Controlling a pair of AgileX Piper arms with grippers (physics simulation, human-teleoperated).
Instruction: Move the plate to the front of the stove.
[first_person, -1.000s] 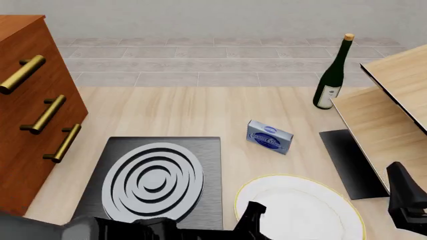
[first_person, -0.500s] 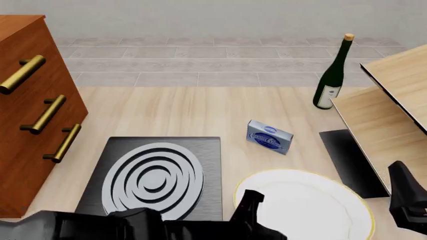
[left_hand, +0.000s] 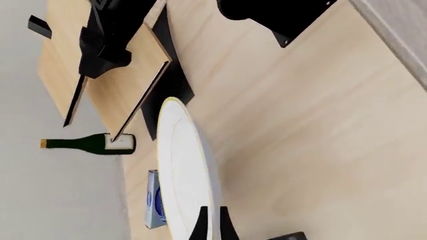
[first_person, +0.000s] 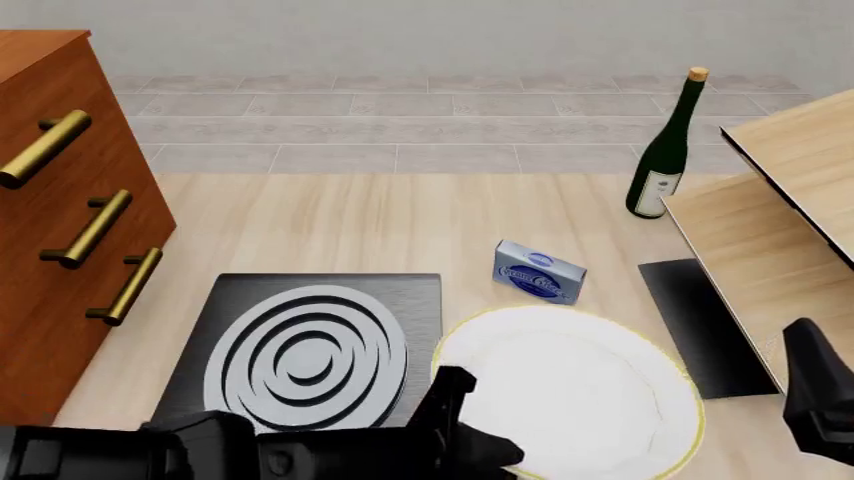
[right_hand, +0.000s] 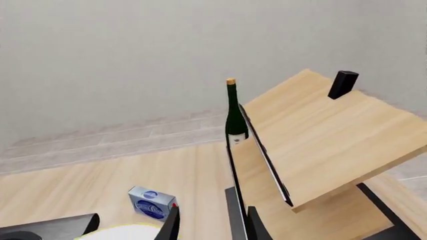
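In the left wrist view, the left claw (left_hand: 212, 223) was clamped on the plate (left_hand: 185, 175), one dark finger on each face of its gold-edged rim. The plate was seen edge-on, lifted off the wooden counter (left_hand: 300, 140). Past it lay the blue box (left_hand: 153, 200), the green bottle (left_hand: 90, 143) and the dark mat (left_hand: 172, 87) under the wooden shelf unit (left_hand: 107, 85). The right arm (left_hand: 107, 35) showed as a black shape over that shelf unit.

In the front view, the plate (first_person: 574, 395) sat toward the counter's near edge, tilted, its left rim held by the left claw (first_person: 447, 400). Its left edge was just beside the stove (first_person: 314, 350), whose grey-white rings lay toward the near left of the counter (first_person: 374, 225). The blue box (first_person: 539, 273) stood just beyond the plate's far rim, the dark mat (first_person: 701, 320) beside its right rim, and the bottle (first_person: 665, 150) well back toward the far right. A brown drawer cabinet (first_person: 67, 220) with brass handles stood along the left edge. The right arm (first_person: 817, 395) rose at the near right corner; I could not tell its claw's state here.

In the right wrist view, the right claw (right_hand: 210, 225) hung apart and empty, pointing toward the bottle (right_hand: 233, 115) and the shelf unit (right_hand: 320, 140). The blue box (right_hand: 152, 202) and a sliver of the plate (right_hand: 130, 233) showed by one finger.
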